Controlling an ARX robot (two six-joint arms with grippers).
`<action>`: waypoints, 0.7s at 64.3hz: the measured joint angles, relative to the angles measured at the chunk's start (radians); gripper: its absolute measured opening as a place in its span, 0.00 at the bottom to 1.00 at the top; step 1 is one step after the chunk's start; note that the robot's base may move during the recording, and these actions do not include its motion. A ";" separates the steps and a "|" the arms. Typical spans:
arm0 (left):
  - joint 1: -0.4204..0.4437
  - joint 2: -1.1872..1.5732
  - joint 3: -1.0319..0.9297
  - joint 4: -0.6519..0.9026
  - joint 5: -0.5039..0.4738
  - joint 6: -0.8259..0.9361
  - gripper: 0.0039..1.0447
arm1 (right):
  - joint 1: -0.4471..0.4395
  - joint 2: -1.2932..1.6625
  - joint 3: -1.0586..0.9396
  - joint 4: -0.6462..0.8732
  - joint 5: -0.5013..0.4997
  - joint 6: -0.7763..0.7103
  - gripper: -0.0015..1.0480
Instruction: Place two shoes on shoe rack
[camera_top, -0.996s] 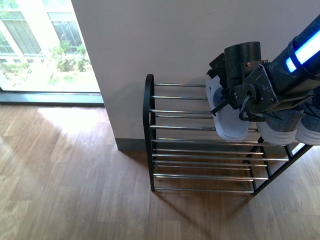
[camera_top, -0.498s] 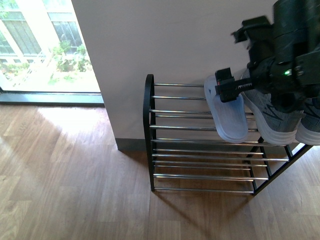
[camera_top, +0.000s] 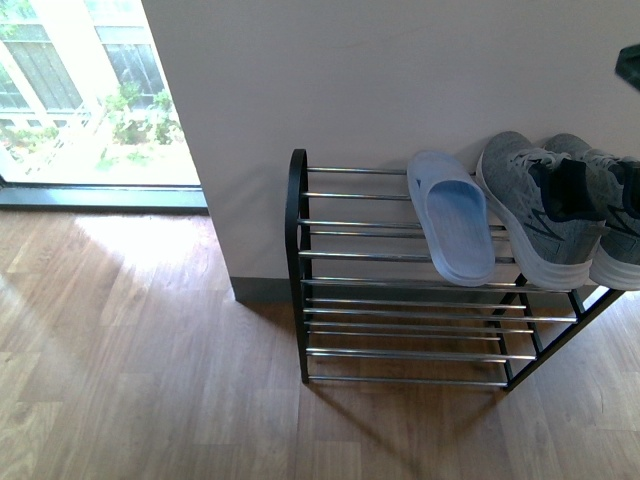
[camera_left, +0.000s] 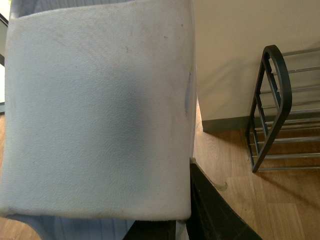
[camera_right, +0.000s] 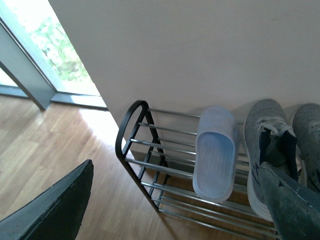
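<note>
The shoe rack (camera_top: 300, 260) stands against the white wall. On its top tier lie a light-blue slide (camera_top: 452, 230) and, to its right, two grey sneakers (camera_top: 535, 215) (camera_top: 612, 225). My left gripper (camera_left: 182, 220) is shut on a second light-blue slide (camera_left: 100, 110), which fills the left wrist view; the rack (camera_left: 276, 100) is off to one side of it. My right gripper (camera_right: 176, 167) is open and empty, up off the rack (camera_right: 131, 137), with the placed slide (camera_right: 215, 152) and sneakers (camera_right: 267, 150) between its fingers (camera_right: 55, 210). Only the tip of my right gripper shows in the front view.
Wooden floor (camera_top: 130, 350) spreads left of and in front of the rack. A floor-level window (camera_top: 90, 100) is at the far left. The rack's lower tiers (camera_top: 400, 340) hold nothing. A dark bit of my right gripper shows at the right edge.
My right arm has let go of the light-blue slide on the top tier and drawn back up and to the right, almost out of the front view. The slide stays on the rack.
</note>
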 joint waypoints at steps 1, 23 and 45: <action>0.000 0.000 0.000 0.000 0.000 0.000 0.02 | -0.002 -0.013 -0.003 0.002 0.000 0.001 0.91; 0.000 0.000 0.000 0.000 0.001 0.000 0.02 | -0.049 -0.119 -0.209 0.357 0.298 -0.103 0.42; 0.000 0.000 0.000 0.000 0.000 0.000 0.02 | -0.124 -0.274 -0.311 0.312 0.224 -0.116 0.02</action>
